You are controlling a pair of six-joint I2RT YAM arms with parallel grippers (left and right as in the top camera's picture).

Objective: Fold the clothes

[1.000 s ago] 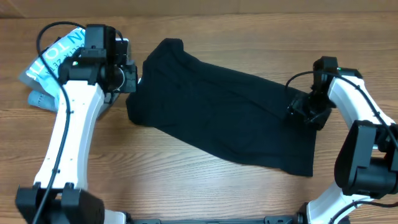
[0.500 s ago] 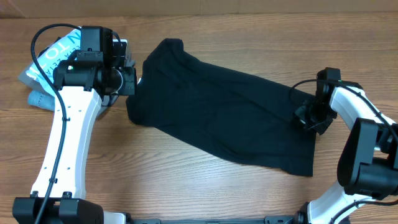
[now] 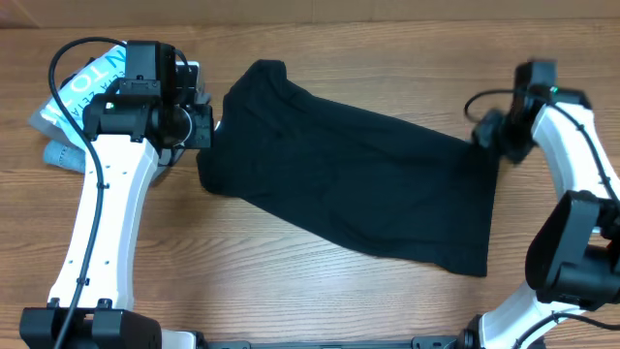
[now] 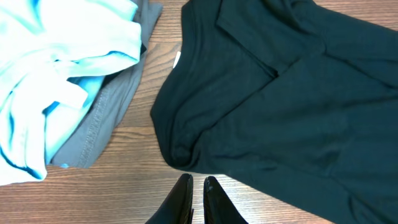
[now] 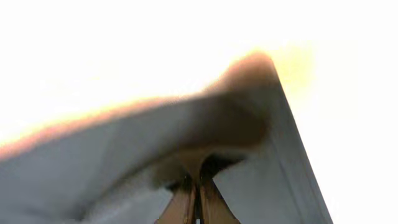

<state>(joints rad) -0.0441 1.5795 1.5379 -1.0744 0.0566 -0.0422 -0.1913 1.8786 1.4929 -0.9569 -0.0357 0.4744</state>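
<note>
Ahead of the left pincer (image 4: 198,188), pressed together over the table (image 4: 118,186), lies the black shirt (image 4: 280,93); the right pincer (image 5: 198,179) pinches its corner.

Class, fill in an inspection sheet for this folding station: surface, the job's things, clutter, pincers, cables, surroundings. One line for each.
Surface: wooden table, grain showing.
Job's things: black garment spread across the middle, its left end rumpled.
Clutter: light blue garment bunched on a grey garment, left of the black one.
Pincers: left pincer shut and empty, above the table beside the black garment's edge. Right pincer shut at the garment's right rear corner, apparently pinching it; that view is overexposed.
Cables: black cable loops over the left arm; another runs by the right wrist.
Surroundings: nothing seen.
</note>
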